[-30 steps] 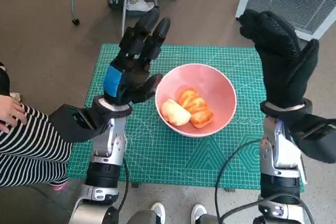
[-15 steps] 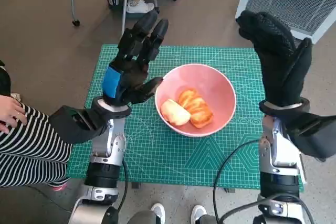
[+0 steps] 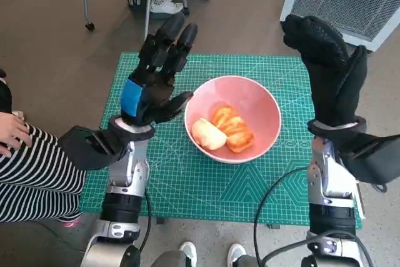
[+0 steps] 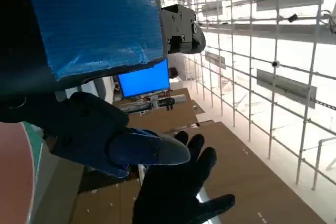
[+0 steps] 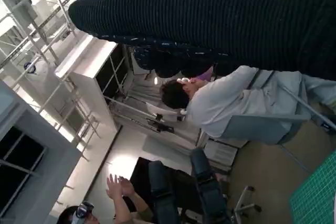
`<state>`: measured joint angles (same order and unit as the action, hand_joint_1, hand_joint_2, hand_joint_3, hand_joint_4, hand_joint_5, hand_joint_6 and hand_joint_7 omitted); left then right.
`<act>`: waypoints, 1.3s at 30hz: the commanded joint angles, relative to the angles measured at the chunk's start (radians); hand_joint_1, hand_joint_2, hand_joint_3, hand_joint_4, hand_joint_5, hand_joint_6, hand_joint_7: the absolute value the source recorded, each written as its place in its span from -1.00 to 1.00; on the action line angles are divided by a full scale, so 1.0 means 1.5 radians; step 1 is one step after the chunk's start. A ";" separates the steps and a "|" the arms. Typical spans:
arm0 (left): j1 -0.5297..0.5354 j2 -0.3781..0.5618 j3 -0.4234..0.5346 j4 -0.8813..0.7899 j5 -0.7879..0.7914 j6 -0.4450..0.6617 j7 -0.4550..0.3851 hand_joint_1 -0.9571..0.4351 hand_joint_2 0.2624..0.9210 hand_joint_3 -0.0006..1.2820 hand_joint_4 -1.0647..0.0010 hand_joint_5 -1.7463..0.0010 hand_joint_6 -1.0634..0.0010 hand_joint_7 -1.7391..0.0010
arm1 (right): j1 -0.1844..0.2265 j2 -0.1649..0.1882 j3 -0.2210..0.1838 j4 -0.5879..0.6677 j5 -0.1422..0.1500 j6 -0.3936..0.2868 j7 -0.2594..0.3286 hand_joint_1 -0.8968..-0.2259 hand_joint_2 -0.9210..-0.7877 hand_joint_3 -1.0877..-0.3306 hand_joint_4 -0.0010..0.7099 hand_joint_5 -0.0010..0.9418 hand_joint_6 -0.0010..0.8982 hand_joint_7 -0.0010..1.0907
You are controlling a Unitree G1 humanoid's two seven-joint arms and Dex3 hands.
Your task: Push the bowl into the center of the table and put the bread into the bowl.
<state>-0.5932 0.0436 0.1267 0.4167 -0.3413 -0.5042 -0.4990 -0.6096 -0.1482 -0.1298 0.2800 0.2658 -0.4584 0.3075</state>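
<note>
bread (image 3: 223, 130) in bowl (image 3: 259, 101) | bowl mid-mat (image 3: 187, 186) | hands flank bowl

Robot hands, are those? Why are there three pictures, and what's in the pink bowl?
Yes, they belong to a robot built a bit like a person. The big picture comes from a camera on its head, looking down at a small table with a green mat. The left robot hand is black with blue tape on its back. The right robot hand wears a black knitted glove. Both are raised beside the bowl with fingers apart, holding nothing.

The pink bowl sits near the middle of the mat, and two pieces of bread lie inside it.

The other two pictures come from little cameras behind each wrist. They are turned oddly, so mostly you see the room, shelves and some people sitting nearby. The left wrist picture also shows the gloved hand across from it. A person in striped bottoms sits beside the table.
</note>
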 commanded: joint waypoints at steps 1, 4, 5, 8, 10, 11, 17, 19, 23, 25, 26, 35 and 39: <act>-0.016 0.008 0.003 0.008 0.005 -0.017 -0.003 -0.37 1.00 -0.65 0.79 0.98 1.00 0.54 | 0.008 0.004 0.004 0.008 -0.005 0.003 0.006 -0.32 -1.00 0.06 -0.56 -1.00 -0.80 -0.21; -0.020 0.009 0.005 0.015 0.006 -0.023 -0.004 -0.37 1.00 -0.65 0.79 0.99 1.00 0.55 | 0.010 0.005 0.005 0.006 -0.004 0.004 0.006 -0.31 -1.00 0.06 -0.57 -1.00 -0.80 -0.21; -0.021 0.010 0.006 0.019 0.006 -0.025 -0.004 -0.37 1.00 -0.65 0.80 0.99 1.00 0.55 | 0.011 0.005 0.006 0.006 -0.003 0.004 0.007 -0.31 -1.00 0.06 -0.57 -1.00 -0.80 -0.21; -0.025 0.012 0.006 0.026 0.006 -0.030 -0.006 -0.37 1.00 -0.65 0.80 0.99 1.00 0.55 | 0.012 0.006 0.007 0.006 -0.002 0.004 0.008 -0.30 -1.00 0.06 -0.57 -1.00 -0.80 -0.21; -0.028 0.012 0.006 0.029 0.005 -0.032 -0.007 -0.37 1.00 -0.65 0.80 0.99 1.00 0.55 | 0.014 0.007 0.008 0.007 0.000 0.004 0.009 -0.31 -1.00 0.06 -0.57 -1.00 -0.81 -0.22; -0.029 0.012 0.006 0.030 0.005 -0.033 -0.007 -0.37 1.00 -0.65 0.80 0.99 1.00 0.56 | 0.014 0.007 0.008 0.007 0.000 0.003 0.010 -0.31 -1.00 0.06 -0.57 -1.00 -0.81 -0.22; -0.037 0.014 0.005 0.035 0.010 -0.035 -0.001 -0.38 1.00 -0.65 0.80 0.99 1.00 0.56 | 0.020 0.009 0.007 0.010 0.004 0.000 0.016 -0.31 -1.00 0.06 -0.57 -1.00 -0.81 -0.22; -0.040 0.014 0.005 0.035 0.011 -0.034 0.001 -0.38 1.00 -0.65 0.80 0.99 1.00 0.56 | 0.023 0.009 0.007 0.008 0.004 0.000 0.017 -0.32 -1.00 0.06 -0.57 -1.00 -0.81 -0.22; -0.043 0.015 0.006 0.035 0.012 -0.032 0.002 -0.39 1.00 -0.65 0.80 0.99 1.00 0.55 | 0.027 0.009 0.007 0.003 0.003 0.001 0.017 -0.32 -1.00 0.07 -0.57 -1.00 -0.81 -0.22; -0.046 0.015 0.006 0.035 0.012 -0.032 0.003 -0.39 1.00 -0.65 0.80 0.99 1.00 0.55 | 0.030 0.009 0.008 -0.004 0.003 0.002 0.017 -0.32 -1.00 0.07 -0.57 -1.00 -0.81 -0.22; -0.046 0.016 0.006 0.035 0.012 -0.033 0.003 -0.39 1.00 -0.65 0.80 0.99 1.00 0.55 | 0.031 0.009 0.008 -0.005 0.002 0.002 0.017 -0.33 -1.00 0.07 -0.57 -1.00 -0.81 -0.22; -0.049 0.015 0.005 0.038 0.016 -0.037 0.004 -0.38 1.00 -0.65 0.80 0.99 1.00 0.54 | 0.040 0.009 0.011 -0.024 0.002 0.005 0.017 -0.28 -1.00 0.06 -0.57 -1.00 -0.81 -0.21; -0.048 0.015 0.003 0.035 0.019 -0.036 0.005 -0.38 1.00 -0.65 0.79 0.99 1.00 0.54 | 0.042 0.009 0.010 -0.026 0.003 0.003 0.017 -0.25 -1.00 0.06 -0.57 -1.00 -0.81 -0.21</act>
<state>-0.6493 0.0651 0.1330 0.4641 -0.3204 -0.5460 -0.4951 -0.5718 -0.1392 -0.1157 0.2416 0.2707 -0.4628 0.3263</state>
